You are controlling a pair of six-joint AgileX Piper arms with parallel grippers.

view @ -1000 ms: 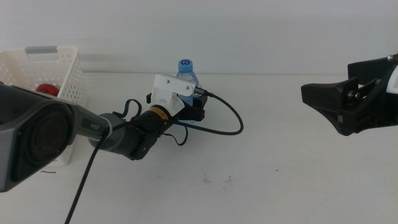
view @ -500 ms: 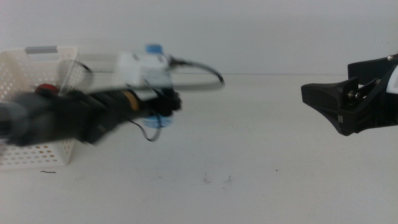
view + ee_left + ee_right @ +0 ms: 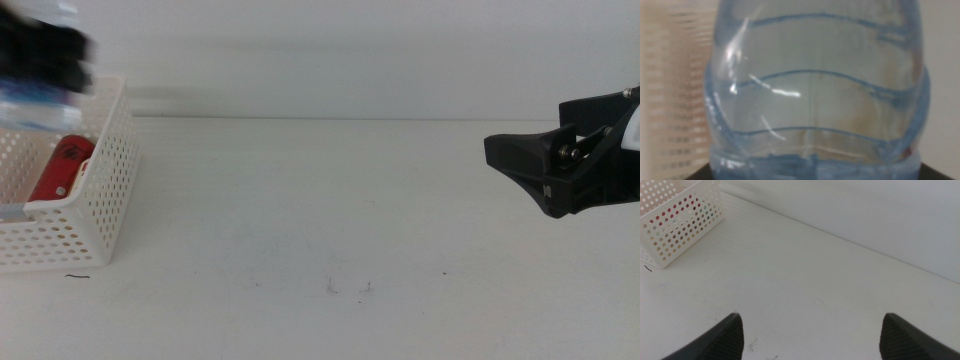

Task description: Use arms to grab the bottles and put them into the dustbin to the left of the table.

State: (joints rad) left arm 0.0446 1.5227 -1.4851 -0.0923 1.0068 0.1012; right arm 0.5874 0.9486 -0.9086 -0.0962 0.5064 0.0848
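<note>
My large plain white tabletop fills the frame. A white perforated plastic dustbin rests on it at the far left. Small dark marks dot the lower centre.

The water bottle, filling the left gripper's own view, is clear glossy ribbed plastic, while well away from the right gripper, whose dark jaws look matt, lie a white perforated plastic dustbin and the smooth matt table.
</note>
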